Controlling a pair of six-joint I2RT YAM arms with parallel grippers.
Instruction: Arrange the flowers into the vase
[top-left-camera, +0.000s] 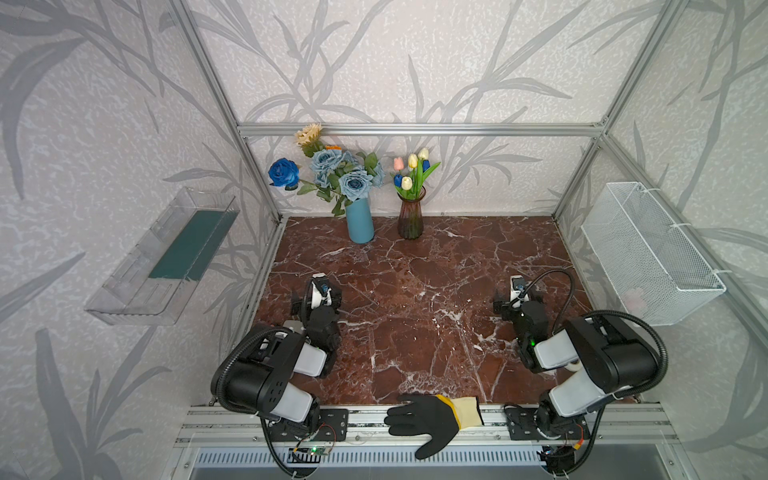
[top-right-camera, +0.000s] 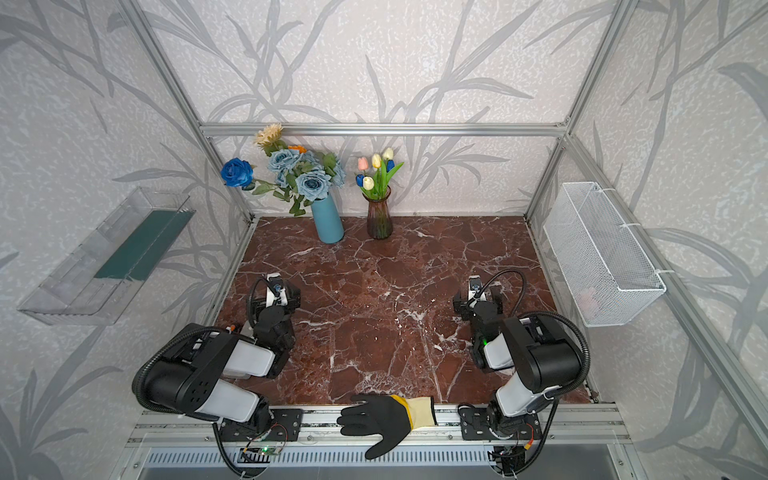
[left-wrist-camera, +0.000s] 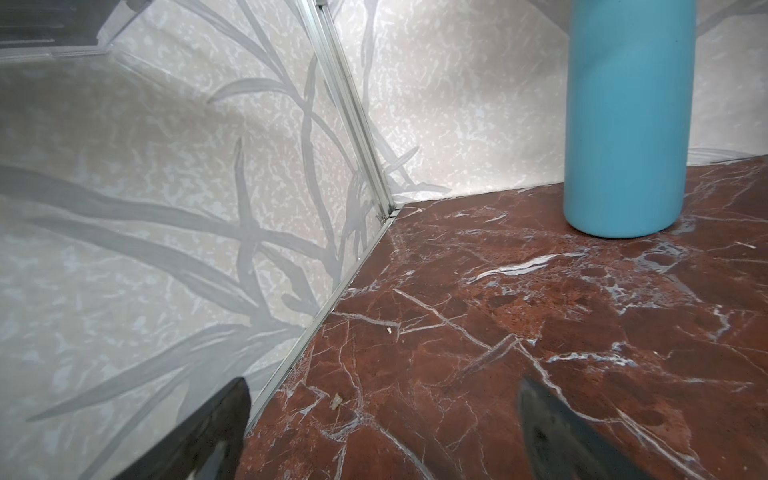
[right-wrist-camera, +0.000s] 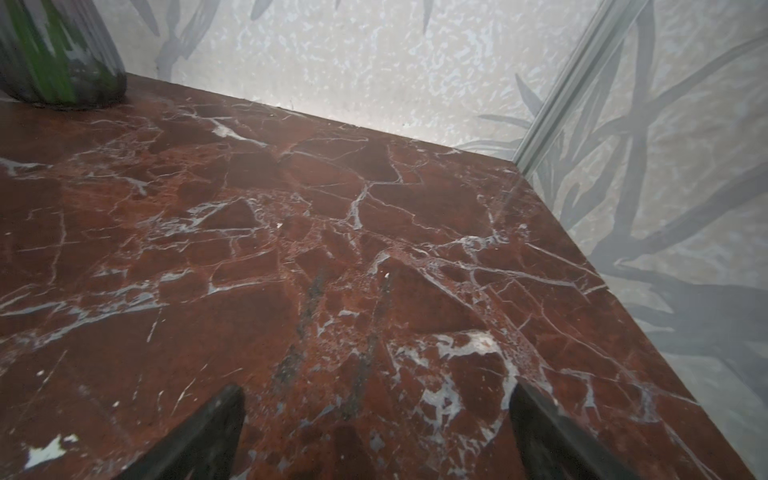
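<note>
Marble table (top-left-camera: 415, 299), flowers (top-left-camera: 353, 178) in vases (top-left-camera: 360, 222), left end effector (left-wrist-camera: 384, 386) and right end effector (right-wrist-camera: 376, 390) wide, empty, fingers (right-wrist-camera: 199, 440) cropped

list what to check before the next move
1. left gripper open, empty: ok
2. right gripper open, empty: ok
3. blue vase upright, roses in it: ok
4. glass vase upright, tulips in it: ok
5. front rail free: not ok, black glove lies across it
6. wire basket emptied: cannot tell, something pale pink shows inside
</note>
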